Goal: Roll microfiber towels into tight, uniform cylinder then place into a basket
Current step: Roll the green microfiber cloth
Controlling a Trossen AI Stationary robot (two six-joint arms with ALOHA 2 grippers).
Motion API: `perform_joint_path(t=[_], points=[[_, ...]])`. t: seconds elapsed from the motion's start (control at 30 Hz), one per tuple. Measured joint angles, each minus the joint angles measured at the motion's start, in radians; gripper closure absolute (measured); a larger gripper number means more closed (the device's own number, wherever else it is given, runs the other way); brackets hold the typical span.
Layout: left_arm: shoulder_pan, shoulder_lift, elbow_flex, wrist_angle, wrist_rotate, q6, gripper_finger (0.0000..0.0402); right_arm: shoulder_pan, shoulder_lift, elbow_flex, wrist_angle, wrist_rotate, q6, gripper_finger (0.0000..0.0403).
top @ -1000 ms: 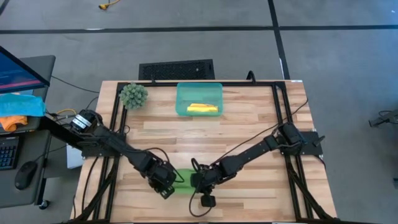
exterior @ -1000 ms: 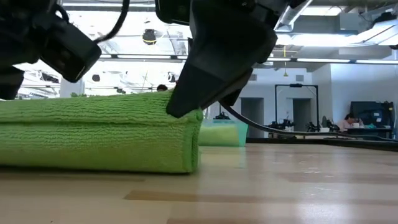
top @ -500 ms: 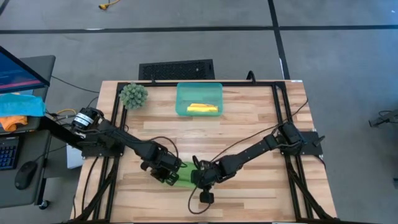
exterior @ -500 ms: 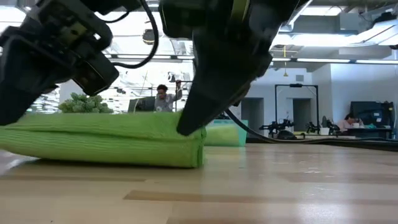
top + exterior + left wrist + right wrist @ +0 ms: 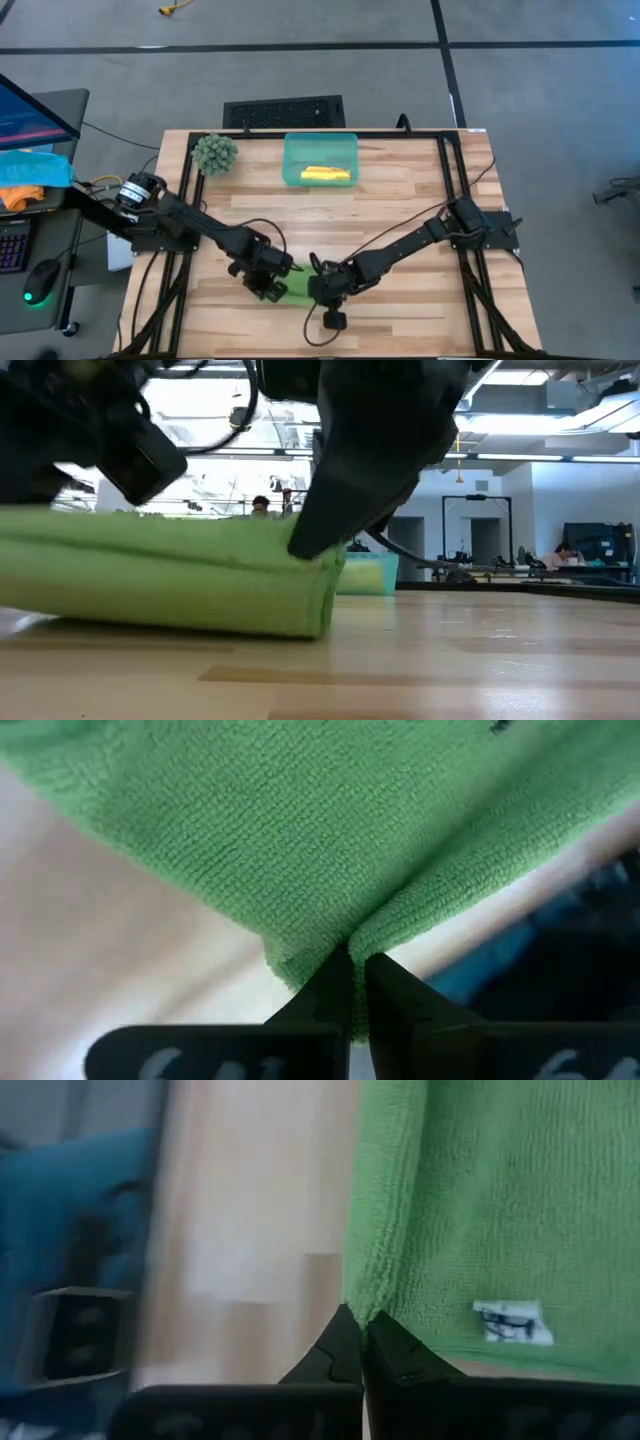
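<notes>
The lime green towel [image 5: 180, 575] [image 5: 295, 289] lies folded into a long flat bundle near the table's front edge, between my two grippers. My left gripper [image 5: 270, 288] is shut on its left end and my right gripper [image 5: 318, 288] on its right end. A white label [image 5: 512, 1323] shows on the cloth near the right gripper. The yellow towel [image 5: 327, 175] lies rolled inside the teal basket [image 5: 292, 160] at the table's far edge. My left gripper pinches the towel's left-end edge [image 5: 348, 935] between its two fingers, and the cloth puckers into a crease there. The fingers slant down at it from the table's left. How many layers they have, I cannot tell. My right gripper pinches the upper edge of the towel's right end [image 5: 362, 1292] between its two fingers, slanting down from the right. In the low view the fingertip [image 5: 312, 545] meets the top of that end, whose underside [image 5: 315, 632] rests on the table.
A fuzzy green ball plant [image 5: 214, 152] stands at the far left corner beside the basket. Bare wood [image 5: 400, 190] lies between the towel and the basket. The basket's teal wall [image 5: 368, 574] shows behind the towel in the low view.
My left gripper has gone toward the table's far edge, rolling its wrist and carrying the towel's left end along. The right end has stayed with my right gripper, so the bundle has turned slightly on the table.
</notes>
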Motion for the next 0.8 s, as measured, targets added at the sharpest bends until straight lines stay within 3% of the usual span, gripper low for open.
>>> perform_joint_path(t=[0.1,0.23,0.33,0.8], points=[[-0.032,0.000,0.006,0.079,0.076,-0.023,0.0397,0.017,0.000,0.000,0.039,-0.072,-0.029,0.0395],[-0.060,0.000,0.014,0.131,0.105,-0.059,0.0397,0.014,0.000,-0.001,0.036,-0.003,-0.031,0.0395],[-0.061,0.001,0.013,0.088,0.091,-0.076,0.0397,-0.013,0.000,-0.002,0.025,0.090,0.003,0.0395],[-0.071,0.001,0.013,0.024,0.025,-0.051,0.0397,-0.056,0.000,-0.002,0.046,0.118,0.062,0.0395]])
